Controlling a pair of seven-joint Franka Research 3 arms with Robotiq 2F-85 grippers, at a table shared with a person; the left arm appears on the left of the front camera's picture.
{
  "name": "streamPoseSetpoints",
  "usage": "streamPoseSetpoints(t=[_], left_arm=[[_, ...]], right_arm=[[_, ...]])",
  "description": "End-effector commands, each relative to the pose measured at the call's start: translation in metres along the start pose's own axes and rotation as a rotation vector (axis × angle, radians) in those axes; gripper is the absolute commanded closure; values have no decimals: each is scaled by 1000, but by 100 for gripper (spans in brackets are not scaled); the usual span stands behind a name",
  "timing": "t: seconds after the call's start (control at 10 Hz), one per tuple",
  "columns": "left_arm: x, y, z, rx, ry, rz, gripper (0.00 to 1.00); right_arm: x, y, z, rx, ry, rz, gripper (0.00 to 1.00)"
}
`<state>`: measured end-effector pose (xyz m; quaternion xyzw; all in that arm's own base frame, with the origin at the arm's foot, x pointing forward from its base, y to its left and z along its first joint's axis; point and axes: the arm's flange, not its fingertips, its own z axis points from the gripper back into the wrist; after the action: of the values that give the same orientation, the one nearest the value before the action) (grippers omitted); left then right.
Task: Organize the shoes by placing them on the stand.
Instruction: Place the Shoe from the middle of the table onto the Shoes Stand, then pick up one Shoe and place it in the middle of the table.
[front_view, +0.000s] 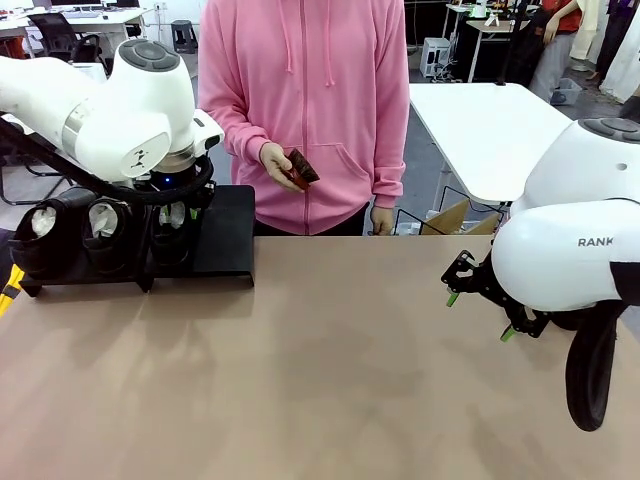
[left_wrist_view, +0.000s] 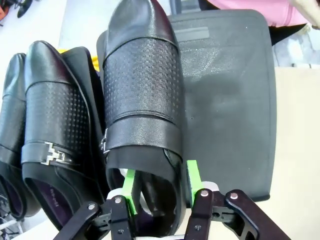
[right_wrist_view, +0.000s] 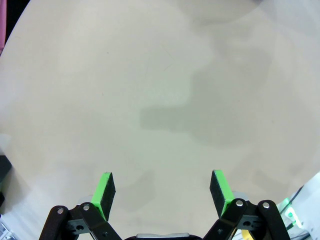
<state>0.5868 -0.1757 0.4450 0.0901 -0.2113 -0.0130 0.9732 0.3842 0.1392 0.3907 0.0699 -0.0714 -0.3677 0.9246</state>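
Observation:
Three black glossy shoes stand side by side on the black stand at the table's far left, white paper showing in all of them. The right half of the stand is bare. My left gripper hangs over the heel of the rightmost shoe. It is open: one green pad sits inside the shoe's opening, the other outside its right wall, with gaps on both sides. A second shoe lies just to its left. My right gripper hovers open over the bare table at the right, nothing between its fingers.
A person in a pink hoodie stands at the far edge, holding a small dark brown object in one hand. A white table and a cardboard box stand behind. The tan tabletop stretches wide between the arms.

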Motion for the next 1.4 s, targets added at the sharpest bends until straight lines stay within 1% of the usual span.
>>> streamPoseSetpoints(t=[0.0, 0.7, 0.9, 1.0, 1.1, 1.2, 1.3], left_arm=[[2, 1, 1, 1, -4, -11, 50], [1, -1, 0, -1, -1, -1, 50], [-22, -5, 73, 32, -173, 17, 50], [-35, -15, 100, 3, -222, -16, 50], [-46, -31, 116, -33, -229, -80, 50], [-56, -48, 128, -98, -224, -164, 50], [-63, -61, 135, -152, -188, -249, 50]], right_arm=[[0, 1, 1, 3, -3, 7, 0], [0, 1, 1, 3, -3, 7, 0], [0, 1, 1, 3, -3, 7, 0], [0, 1, 1, 3, -3, 7, 0], [0, 1, 1, 3, -3, 7, 0], [0, 1, 1, 3, -3, 7, 0], [0, 1, 1, 3, -3, 7, 0]])
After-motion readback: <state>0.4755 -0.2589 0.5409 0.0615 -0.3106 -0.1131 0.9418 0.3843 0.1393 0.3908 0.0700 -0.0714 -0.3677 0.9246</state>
